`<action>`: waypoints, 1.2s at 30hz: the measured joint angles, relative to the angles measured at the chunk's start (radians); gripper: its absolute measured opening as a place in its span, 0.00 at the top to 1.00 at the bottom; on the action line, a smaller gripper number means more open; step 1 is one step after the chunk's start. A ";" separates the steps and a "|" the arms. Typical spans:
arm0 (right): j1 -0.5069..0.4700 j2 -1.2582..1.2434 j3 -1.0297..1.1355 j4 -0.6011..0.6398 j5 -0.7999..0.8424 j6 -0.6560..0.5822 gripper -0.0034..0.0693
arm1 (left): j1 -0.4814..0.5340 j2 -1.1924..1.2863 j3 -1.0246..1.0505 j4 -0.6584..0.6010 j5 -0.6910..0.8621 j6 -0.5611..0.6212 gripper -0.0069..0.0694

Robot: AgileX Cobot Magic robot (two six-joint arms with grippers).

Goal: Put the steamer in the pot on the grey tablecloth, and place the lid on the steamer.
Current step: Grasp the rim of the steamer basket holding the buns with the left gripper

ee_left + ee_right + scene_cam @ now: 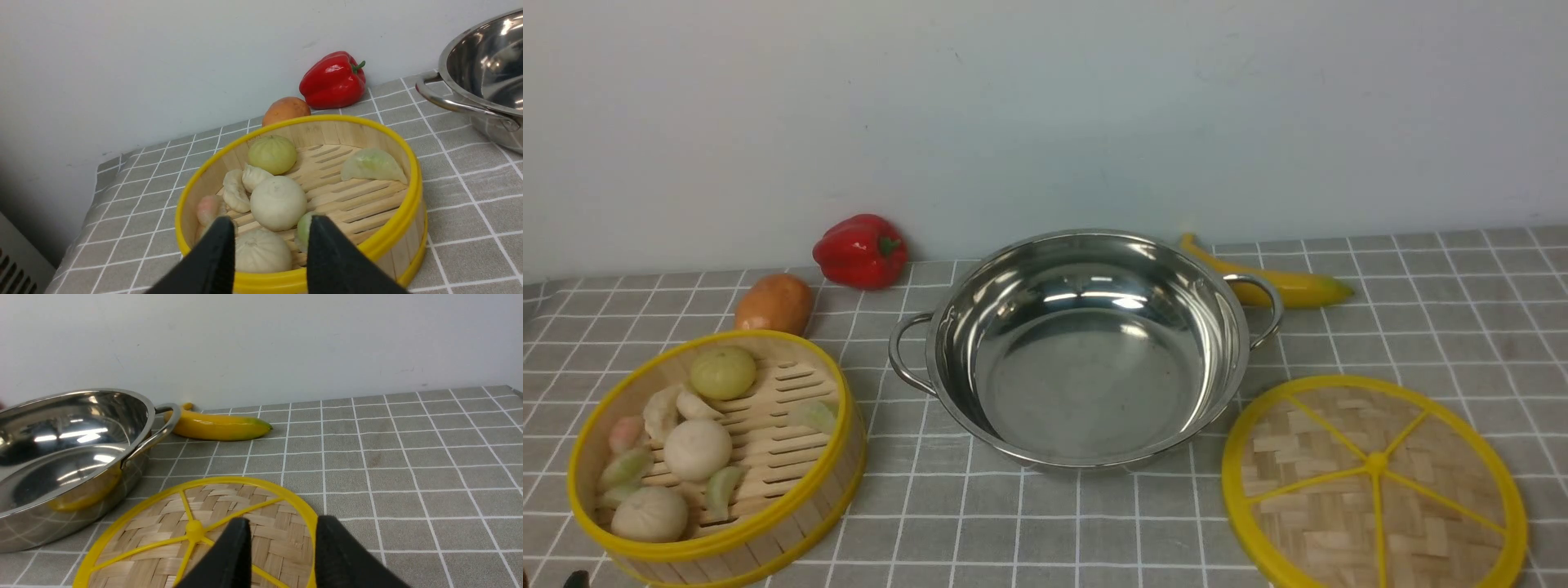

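Note:
The steamer [784, 433], a bamboo basket with yellow rims holding buns and dumplings, sits at the front left of the grey tablecloth [1045, 523]. The empty shiny pot [1086, 384] stands in the middle. The lid [1339, 482], a woven disc with yellow spokes, lies flat at the front right. Neither gripper's fingers show in the front view. My left gripper [269, 228] is held level and part open, short of the near rim of the steamer [412, 192], with nothing between its fingers. My right gripper [282, 526] is held level and part open, short of the near edge of the lid [171, 522], apart from it.
A red bell pepper [860, 251] and an orange-brown potato [774, 304] lie behind the steamer. A banana [1290, 284] lies behind the pot's right handle. A pale wall closes the back of the table. The cloth's left edge shows in the left wrist view.

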 joint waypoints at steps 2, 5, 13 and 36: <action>0.000 0.000 0.000 0.000 0.000 0.000 0.62 | 0.000 0.000 0.000 0.000 0.000 0.000 0.59; 0.000 0.000 0.000 0.000 0.000 0.000 0.62 | 0.000 0.000 0.000 0.000 0.000 0.000 0.59; 0.000 0.000 0.000 0.000 0.000 0.000 0.62 | 0.000 0.000 0.000 0.000 0.000 0.000 0.59; 0.000 0.000 0.000 0.525 -0.163 0.228 0.62 | 0.000 0.000 0.000 -0.790 -0.022 -0.300 0.59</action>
